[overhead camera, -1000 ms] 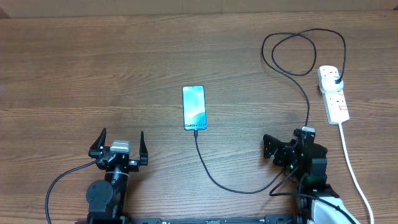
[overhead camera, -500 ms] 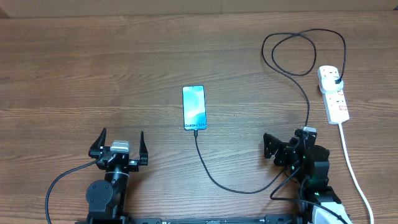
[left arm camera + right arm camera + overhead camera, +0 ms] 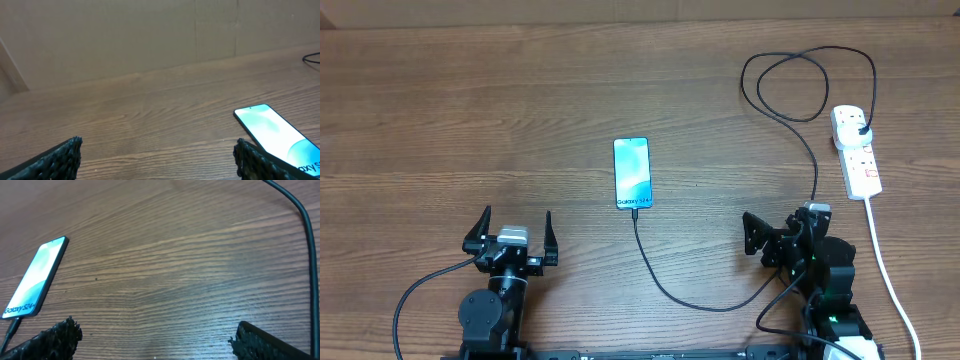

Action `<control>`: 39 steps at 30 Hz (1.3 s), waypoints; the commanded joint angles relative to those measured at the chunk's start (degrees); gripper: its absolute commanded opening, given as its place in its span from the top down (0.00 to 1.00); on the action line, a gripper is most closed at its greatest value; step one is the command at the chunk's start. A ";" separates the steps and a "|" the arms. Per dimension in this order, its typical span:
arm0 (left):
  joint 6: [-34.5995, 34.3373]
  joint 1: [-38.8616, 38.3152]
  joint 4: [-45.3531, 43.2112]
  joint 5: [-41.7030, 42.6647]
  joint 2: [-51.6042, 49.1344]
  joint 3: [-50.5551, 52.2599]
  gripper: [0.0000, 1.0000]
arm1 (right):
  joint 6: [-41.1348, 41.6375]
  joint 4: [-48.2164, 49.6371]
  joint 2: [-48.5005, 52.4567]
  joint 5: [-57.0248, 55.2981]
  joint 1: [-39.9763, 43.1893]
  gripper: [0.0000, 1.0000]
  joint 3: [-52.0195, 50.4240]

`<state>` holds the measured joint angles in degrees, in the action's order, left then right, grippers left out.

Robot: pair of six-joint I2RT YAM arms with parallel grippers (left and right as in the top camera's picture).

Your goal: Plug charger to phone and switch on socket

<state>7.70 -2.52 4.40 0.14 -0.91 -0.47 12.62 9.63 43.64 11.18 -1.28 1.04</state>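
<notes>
The phone (image 3: 631, 173) lies mid-table with a glowing light-blue screen; it also shows in the left wrist view (image 3: 277, 132) and the right wrist view (image 3: 36, 277). The charger cable (image 3: 665, 285) runs from the phone's near short end, curves right under my right arm, loops at the back and ends in a white plug (image 3: 861, 127) seated in the white socket strip (image 3: 857, 152). My left gripper (image 3: 516, 225) is open and empty, left of and nearer than the phone. My right gripper (image 3: 780, 226) is open and empty, beside the cable.
The strip's thick white cord (image 3: 886, 275) runs down the right side past my right arm. A pale wall (image 3: 125, 35) stands behind the table's far edge. The black cable (image 3: 306, 240) passes the right finger in the right wrist view.
The right arm has risen slightly and turned a little. The left arm, phone, cable and socket strip have not moved.
</notes>
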 commanded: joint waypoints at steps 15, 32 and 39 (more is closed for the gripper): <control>0.90 -0.02 0.04 -0.50 0.66 0.22 0.00 | -0.68 -8.52 -1.97 0.52 -0.26 0.00 -0.59; 0.90 -0.02 0.04 -0.50 0.66 0.22 0.01 | -0.72 -13.42 -14.34 0.07 -0.26 0.00 -0.59; 0.90 -0.02 0.04 -0.48 0.66 0.22 0.00 | -0.72 -13.42 -17.84 0.07 -0.26 0.00 -0.59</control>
<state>7.70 -2.52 4.40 0.14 -0.91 -0.47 12.10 -4.03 27.86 11.60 -1.28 1.04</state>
